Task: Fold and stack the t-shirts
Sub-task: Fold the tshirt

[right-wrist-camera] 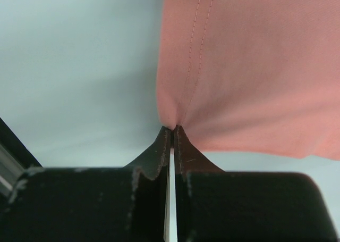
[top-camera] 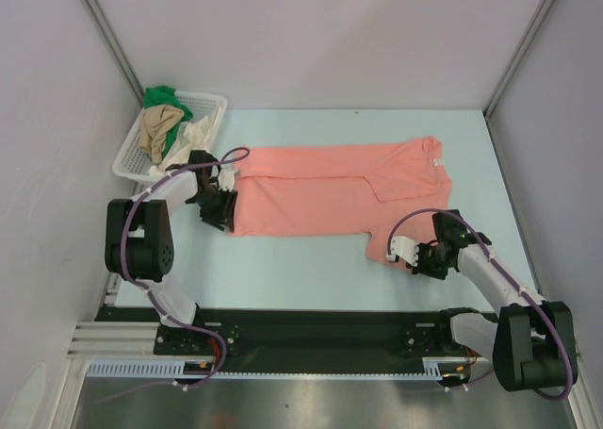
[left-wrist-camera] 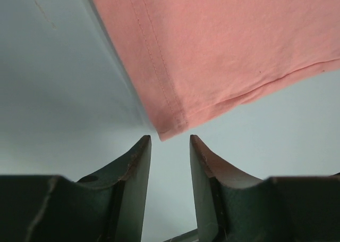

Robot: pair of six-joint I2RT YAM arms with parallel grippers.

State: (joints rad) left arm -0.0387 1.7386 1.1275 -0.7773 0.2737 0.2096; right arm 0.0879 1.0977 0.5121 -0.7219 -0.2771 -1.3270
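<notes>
The salmon-pink t-shirt (top-camera: 330,193) lies partly folded on the desk (top-camera: 301,278). The right jaws are closed on its edge. The left jaws are half open and hold nothing; the hem corner (left-wrist-camera: 169,131) is just ahead of them. Next, I think, they must advance and close.

Noted soft, matt cloth in the salmon-pink t-shirt (top-camera: 320,189), fine-knit and smooth, with double-stitched hems. Found the same dull cloth in the green t-shirt (top-camera: 162,96), tan t-shirt (top-camera: 158,127) and cream t-shirt (top-camera: 193,132). Read the basket (top-camera: 215,101) as white plastic lattice, faintly glossy. Saw a smooth, pale table (top-camera: 311,278) with a soft sheen. Took the left gripper (left-wrist-camera: 170,138) and right gripper (right-wrist-camera: 172,129) for dark matt plastic, scuffed along the finger edges. Noted brushed metal on the plate (top-camera: 311,405).
</notes>
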